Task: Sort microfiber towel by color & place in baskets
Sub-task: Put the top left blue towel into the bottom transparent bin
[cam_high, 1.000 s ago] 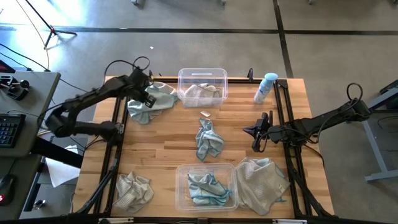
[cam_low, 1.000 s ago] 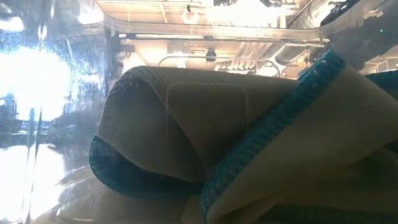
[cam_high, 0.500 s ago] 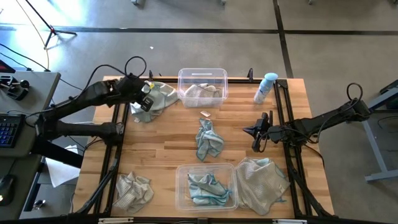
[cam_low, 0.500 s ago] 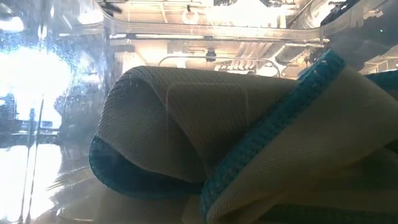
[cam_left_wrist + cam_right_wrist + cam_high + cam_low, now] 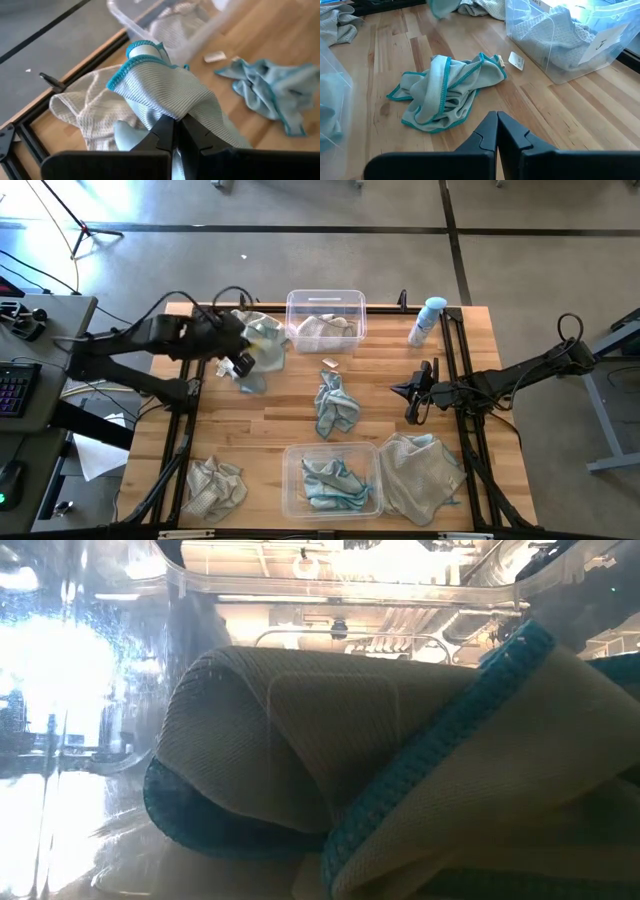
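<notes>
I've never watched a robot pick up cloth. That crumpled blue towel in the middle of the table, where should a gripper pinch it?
Probably at the raised fold of the blue towel, where its teal-edged ridge stands off the table, coming straight down from above. Its flat edges give fingers nothing to close around. The right gripper, shut, is near it.

A handwritten "J" on the far basket's [image 5: 580,40] paper label.

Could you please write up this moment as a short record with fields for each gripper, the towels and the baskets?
left gripper: shut on teal-edged towel, lifted beside far basket
right gripper: shut, idle at table's right side
far basket: holds beige towel
near basket: holds teal towel
loose on table: teal towel at centre
</notes>
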`<state>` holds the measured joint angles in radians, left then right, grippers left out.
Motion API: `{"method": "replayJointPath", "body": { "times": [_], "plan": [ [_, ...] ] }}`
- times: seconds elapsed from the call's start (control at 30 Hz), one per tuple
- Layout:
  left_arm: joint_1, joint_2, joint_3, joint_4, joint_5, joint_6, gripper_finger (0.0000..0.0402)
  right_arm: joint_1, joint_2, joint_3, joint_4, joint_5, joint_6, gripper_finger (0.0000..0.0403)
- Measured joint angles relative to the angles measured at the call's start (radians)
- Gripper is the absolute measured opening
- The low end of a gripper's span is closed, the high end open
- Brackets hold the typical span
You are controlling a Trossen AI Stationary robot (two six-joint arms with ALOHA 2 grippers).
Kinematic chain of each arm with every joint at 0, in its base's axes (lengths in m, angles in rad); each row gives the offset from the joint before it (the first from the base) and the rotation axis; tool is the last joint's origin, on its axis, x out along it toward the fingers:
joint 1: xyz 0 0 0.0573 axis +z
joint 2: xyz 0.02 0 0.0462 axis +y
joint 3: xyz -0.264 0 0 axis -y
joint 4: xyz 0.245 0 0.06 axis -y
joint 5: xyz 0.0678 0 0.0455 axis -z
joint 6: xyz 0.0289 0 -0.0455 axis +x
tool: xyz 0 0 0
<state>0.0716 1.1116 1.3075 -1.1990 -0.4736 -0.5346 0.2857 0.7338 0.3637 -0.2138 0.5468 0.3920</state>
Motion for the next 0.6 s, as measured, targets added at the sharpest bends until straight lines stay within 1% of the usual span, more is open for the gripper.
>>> {"method": "replayJointPath", "body": {
  "times": [0.13, 0.27, 0.47, 0.6],
  "plan": [
    [-0.120, 0.113, 0.112, -0.084, -0.030, -0.071, 0.0000, 0.000, 0.000, 0.000, 0.000, 0.000, 0.000, 0.0000],
    [-0.219, 0.239, 0.250, -0.169, -0.035, -0.125, 0.0000, 0.000, 0.000, 0.000, 0.000, 0.000, 0.000, 0.0000],
    [-0.343, 0.422, 0.468, -0.294, -0.034, -0.172, 0.0000, 0.000, 0.000, 0.000, -0.006, 0.000, 0.011, 0.0000],
    [-0.406, 0.530, 0.617, -0.308, -0.035, -0.172, 0.0000, 0.000, 0.000, 0.000, -0.022, 0.000, 0.011, 0.0000]
  ]
}}
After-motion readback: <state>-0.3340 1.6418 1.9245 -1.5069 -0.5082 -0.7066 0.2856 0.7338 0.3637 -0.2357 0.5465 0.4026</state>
